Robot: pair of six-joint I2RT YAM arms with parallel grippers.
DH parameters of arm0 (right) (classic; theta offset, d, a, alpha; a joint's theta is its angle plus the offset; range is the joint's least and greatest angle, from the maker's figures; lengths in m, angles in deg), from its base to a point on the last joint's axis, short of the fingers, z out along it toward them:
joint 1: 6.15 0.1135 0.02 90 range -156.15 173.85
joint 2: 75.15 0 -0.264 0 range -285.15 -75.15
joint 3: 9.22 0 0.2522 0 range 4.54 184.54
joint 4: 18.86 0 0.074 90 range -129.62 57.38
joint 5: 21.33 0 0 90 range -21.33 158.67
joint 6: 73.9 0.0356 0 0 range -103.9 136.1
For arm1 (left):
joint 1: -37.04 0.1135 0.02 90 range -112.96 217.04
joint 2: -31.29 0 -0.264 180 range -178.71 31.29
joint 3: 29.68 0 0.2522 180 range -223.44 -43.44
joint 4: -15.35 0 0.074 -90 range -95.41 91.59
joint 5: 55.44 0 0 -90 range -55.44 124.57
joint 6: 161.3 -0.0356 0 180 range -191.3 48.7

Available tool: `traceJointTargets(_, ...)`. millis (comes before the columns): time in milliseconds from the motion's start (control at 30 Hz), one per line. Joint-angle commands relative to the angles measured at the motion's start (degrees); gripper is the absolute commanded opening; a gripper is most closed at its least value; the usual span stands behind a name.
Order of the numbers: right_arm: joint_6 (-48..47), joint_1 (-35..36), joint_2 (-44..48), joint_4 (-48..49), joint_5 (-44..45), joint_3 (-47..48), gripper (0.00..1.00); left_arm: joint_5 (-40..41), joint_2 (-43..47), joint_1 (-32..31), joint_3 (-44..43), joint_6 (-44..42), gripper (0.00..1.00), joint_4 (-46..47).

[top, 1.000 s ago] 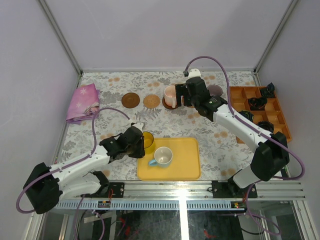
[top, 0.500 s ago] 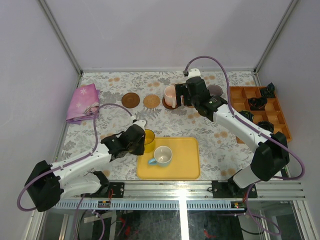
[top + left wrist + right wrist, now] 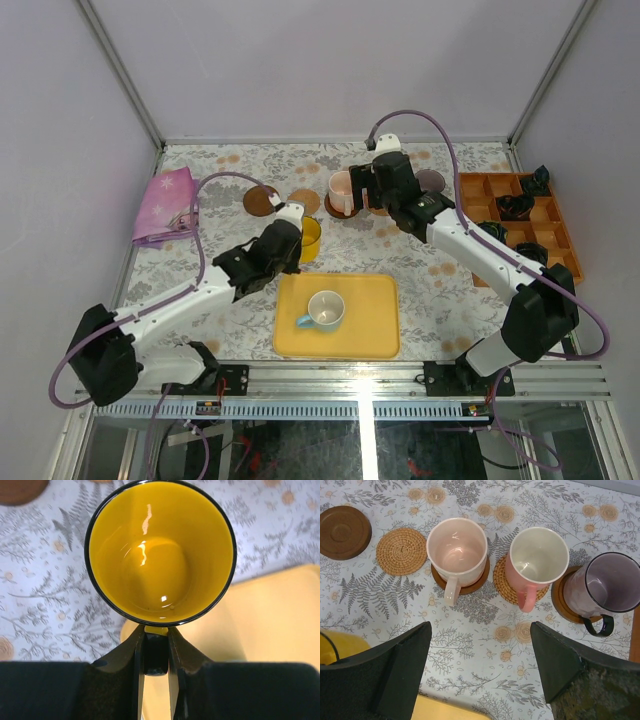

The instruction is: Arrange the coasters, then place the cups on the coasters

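Narrowly clamped with left gripper [image 3: 156,636] on yellow mug [image 3: 160,555] by its handle, just beyond yellow tray [image 3: 280,615]. Spread wide, holding nothing: right gripper [image 3: 480,636], above two pink mugs [image 3: 457,547] and purple mug [image 3: 612,582] seated on coasters [image 3: 504,586]. Alongside, bare dark brown coaster [image 3: 342,532] and woven coaster [image 3: 401,551]. Light blue mug [image 3: 326,311] on tray.

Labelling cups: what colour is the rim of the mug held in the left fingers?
Black rim on the yellow mug; the left wrist view shows it best.

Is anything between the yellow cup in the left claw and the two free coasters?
Nothing visible. The left claw grips the yellow cup by its handle; the tan coaster and brown coaster lie bare just beyond.
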Motion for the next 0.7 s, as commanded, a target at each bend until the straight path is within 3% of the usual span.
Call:
traceJointTargets(0,-1.6,-0.5,-0.1,3.9,1.8,0.6,0.87,4.1,-3.0,4.9,-3.0,-2.8,0.0,14.4)
traceJointTargets(300,-3.2,-2.7,0.0,8.3,2.0,-1.2,0.85,1.8,-16.6,15.3,-8.2,-5.0,0.0,30.9)
traceJointTargets(667,-4.5,-4.5,-2.4,14.4,0.9,-2.9,0.84,-1.1,-29.5,19.1,-15.1,-9.1,0.0,43.4)
